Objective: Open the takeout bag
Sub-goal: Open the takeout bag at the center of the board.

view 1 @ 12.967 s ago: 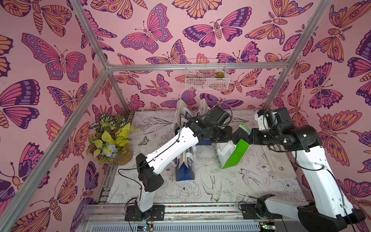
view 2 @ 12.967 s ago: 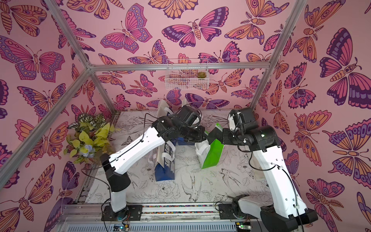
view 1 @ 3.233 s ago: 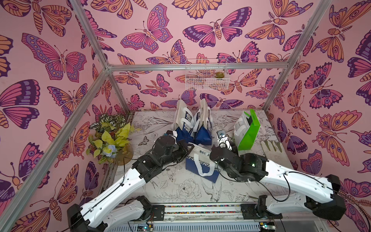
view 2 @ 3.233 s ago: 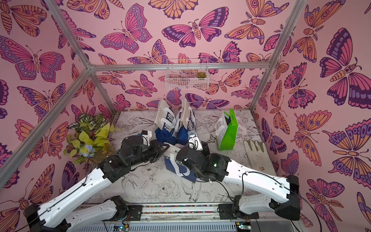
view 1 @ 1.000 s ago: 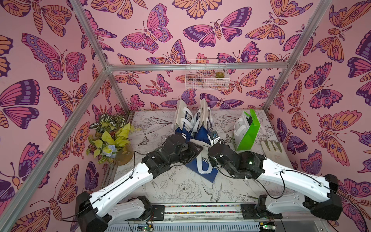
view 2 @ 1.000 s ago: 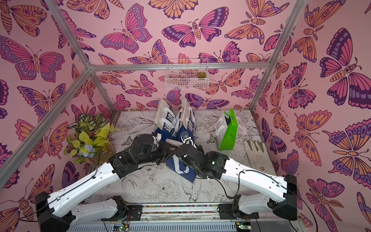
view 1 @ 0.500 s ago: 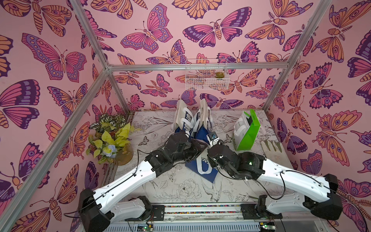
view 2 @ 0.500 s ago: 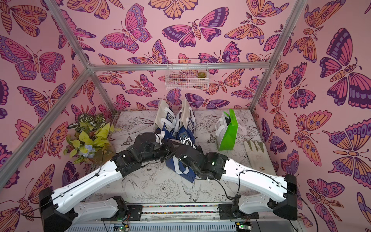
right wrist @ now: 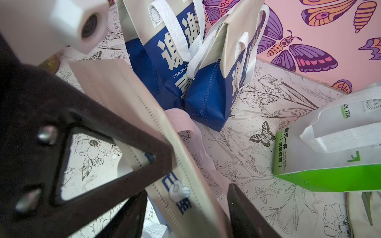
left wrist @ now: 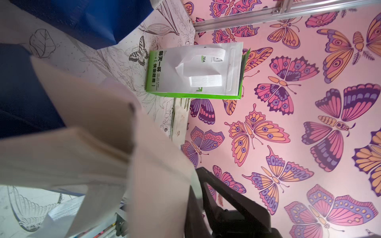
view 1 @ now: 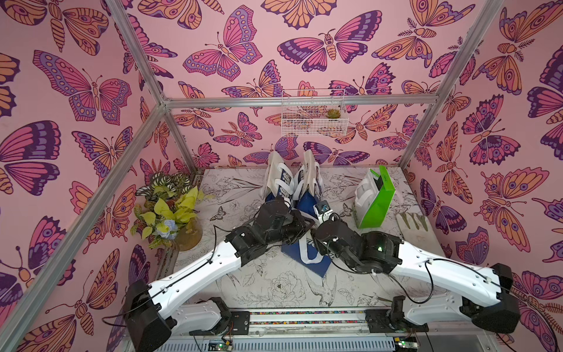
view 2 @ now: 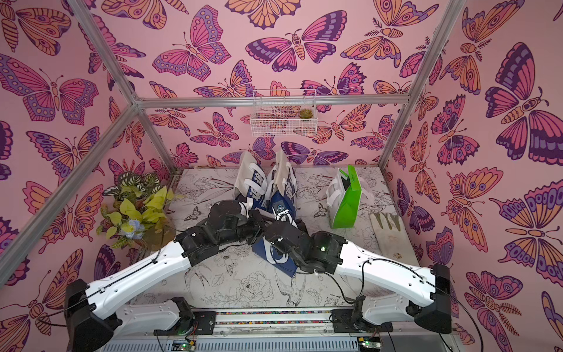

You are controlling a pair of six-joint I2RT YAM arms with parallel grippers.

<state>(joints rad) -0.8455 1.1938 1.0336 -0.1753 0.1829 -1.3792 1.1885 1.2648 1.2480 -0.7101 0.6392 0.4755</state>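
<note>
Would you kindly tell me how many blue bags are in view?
3: two standing bags side by side at the back, one lying bag in front of them; none seems hidden.

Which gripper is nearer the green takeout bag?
Right. The right gripper straddles the front blue bag on the side facing the green takeout bag; the left gripper clamps its rim, farther away.

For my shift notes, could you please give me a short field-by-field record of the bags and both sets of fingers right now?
Target bag: blue bag, lying flat between the arms
Left fingers: shut, apparently pinching its rim
Right fingers: open, the bag's edge between them
Other bags: two standing blue bags behind; green bag at right
Bag mouth: not yet open
</note>
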